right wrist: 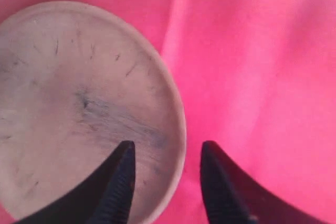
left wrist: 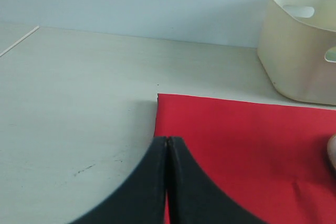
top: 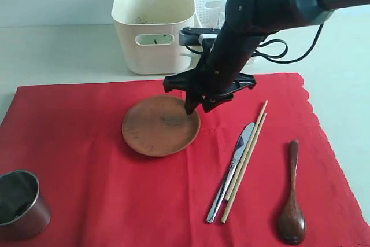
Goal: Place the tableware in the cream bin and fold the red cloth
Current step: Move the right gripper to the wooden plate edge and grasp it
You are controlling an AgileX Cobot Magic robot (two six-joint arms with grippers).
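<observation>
Straddles right rim of round brown plate (top: 156, 130), mid red cloth (top: 87, 192), with right hand (right wrist: 168, 153) parted: one finger inside, one outside. Cream bin (top: 132, 56) past cloth's far edge. Left hand (left wrist: 167, 140) closed, farther.

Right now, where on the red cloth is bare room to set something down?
Bare: red cloth left of the brown plate, beyond the steel cup, and the near middle between cup and table knife. Crowded: knife, chopsticks, wooden spoon.
</observation>
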